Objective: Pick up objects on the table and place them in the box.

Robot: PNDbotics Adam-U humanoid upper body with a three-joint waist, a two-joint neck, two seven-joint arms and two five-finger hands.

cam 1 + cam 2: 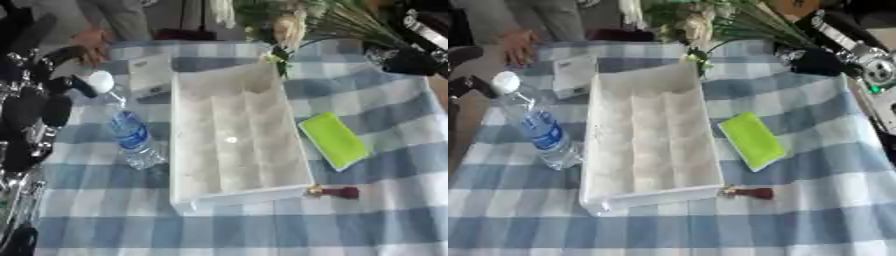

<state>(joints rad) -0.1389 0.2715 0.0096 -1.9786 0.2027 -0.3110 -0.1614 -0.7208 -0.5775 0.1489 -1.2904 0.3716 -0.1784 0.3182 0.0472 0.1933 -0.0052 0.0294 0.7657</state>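
Small dark-red object nearest, beside the white box; nothing placed yet.
Green pad right of box, water bottle left. Left hand near bottle, right hand far; left fingers are spread; whether right fingers are spread cannot be told. Next: reach and grasp.

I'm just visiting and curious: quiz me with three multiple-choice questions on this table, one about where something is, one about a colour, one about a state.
1. Where is the water bottle?
A. left of the white box
B. inside it
C. right of it

2. What colour is the flat pad right of the box?
A. red
B. lime green
C. black

3. How do the box's compartments look?
A. packed full
B. covered by a lid
C. open, holding nothing clear

Answers: 1 A, the bottle lies outside the left wall. 2 B, it is bright yellow-green. 3 C, bare white compartments show.
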